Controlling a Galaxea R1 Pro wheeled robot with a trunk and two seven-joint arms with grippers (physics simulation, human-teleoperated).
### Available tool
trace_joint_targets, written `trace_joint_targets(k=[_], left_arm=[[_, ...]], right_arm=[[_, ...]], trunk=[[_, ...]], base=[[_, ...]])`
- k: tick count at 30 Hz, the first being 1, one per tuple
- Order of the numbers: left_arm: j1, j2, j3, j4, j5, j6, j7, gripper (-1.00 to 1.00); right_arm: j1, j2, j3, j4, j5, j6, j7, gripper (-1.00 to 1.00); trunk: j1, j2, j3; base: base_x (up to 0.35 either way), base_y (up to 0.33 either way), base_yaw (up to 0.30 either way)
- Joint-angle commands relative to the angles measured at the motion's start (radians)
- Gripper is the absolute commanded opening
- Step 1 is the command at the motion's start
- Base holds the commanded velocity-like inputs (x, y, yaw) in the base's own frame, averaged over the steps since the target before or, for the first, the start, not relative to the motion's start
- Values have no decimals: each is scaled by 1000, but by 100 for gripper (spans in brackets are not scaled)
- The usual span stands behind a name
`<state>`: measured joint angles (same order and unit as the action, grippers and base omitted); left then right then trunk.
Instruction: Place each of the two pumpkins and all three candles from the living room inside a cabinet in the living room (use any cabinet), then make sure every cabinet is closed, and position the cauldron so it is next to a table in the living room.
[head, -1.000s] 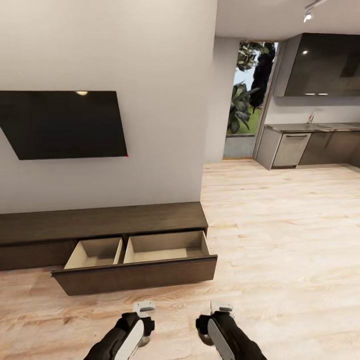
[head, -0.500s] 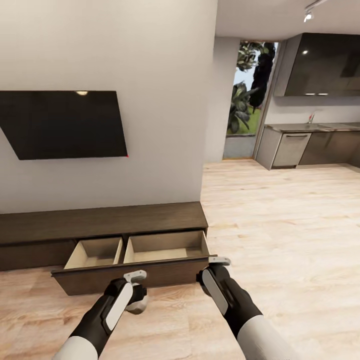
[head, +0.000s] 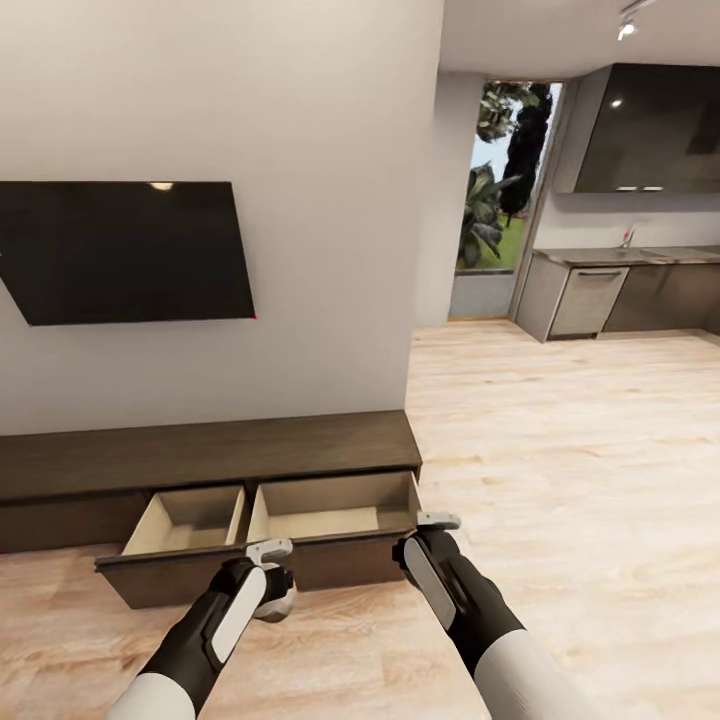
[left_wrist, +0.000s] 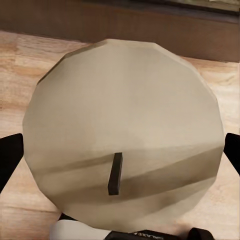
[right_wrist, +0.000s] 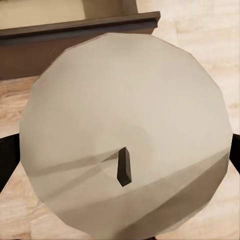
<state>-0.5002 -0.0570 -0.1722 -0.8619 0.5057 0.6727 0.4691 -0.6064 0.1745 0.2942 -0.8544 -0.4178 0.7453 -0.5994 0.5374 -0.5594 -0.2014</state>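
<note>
The long dark-brown cabinet (head: 200, 450) stands against the wall, with one drawer (head: 150, 585) pulled out to show two pale wood compartments (head: 330, 505). Both look bare. My left gripper (head: 270, 580) hovers just in front of the drawer front, shut on a grey-beige candle (left_wrist: 122, 115) whose wick points at the left wrist camera. My right gripper (head: 425, 545) sits at the drawer's right end, shut on a second candle (right_wrist: 125, 115). Dark fingers (left_wrist: 10, 160) flank the left candle. The pumpkins, the third candle and the cauldron are out of view.
A black TV (head: 120, 250) hangs on the wall above the cabinet. Pale wood floor (head: 580, 480) spreads to the right toward grey kitchen cupboards (head: 590, 300) and a doorway with plants (head: 495, 190).
Both arms have reached forward from the bottom of the view up to the drawer front, each carrying its candle. The camera has since shifted a little, so the cabinet sits slightly lower.
</note>
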Motion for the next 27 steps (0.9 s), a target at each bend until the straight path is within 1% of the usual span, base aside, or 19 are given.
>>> trace_joint_targets(k=[1, 8, 14, 18, 23, 27], left_arm=[[-1, 0, -3, -1, 11, 1, 10, -100], [-1, -6, -4, 0, 10, -2, 11, -100], [-1, -7, -4, 1, 10, -23, 11, -100], [-1, -8, -4, 1, 9, -25, 11, -100], [0, -9, -4, 1, 9, -25, 11, -100], [0, -9, -4, 1, 9, -25, 11, -100]], right_arm=[[-1, 0, 2, 0, -8, 2, -11, -100], [-1, 0, 2, 0, -6, 6, -10, -100], [-1, 0, 2, 0, -6, 6, -10, -100], [-1, 0, 2, 0, -6, 6, -10, -100], [-1, 0, 3, 0, -6, 7, -10, -100], [0, 0, 3, 0, -6, 8, -10, -100]], trunk=[[1, -2, -2], [1, -2, -2], [1, -2, -2], [1, -2, -2], [1, -2, -2], [1, -2, -2]], base=[[100, 35, 0], [36, 21, 0], [143, 126, 0], [217, 10, 0], [61, -3, 0], [245, -27, 0]])
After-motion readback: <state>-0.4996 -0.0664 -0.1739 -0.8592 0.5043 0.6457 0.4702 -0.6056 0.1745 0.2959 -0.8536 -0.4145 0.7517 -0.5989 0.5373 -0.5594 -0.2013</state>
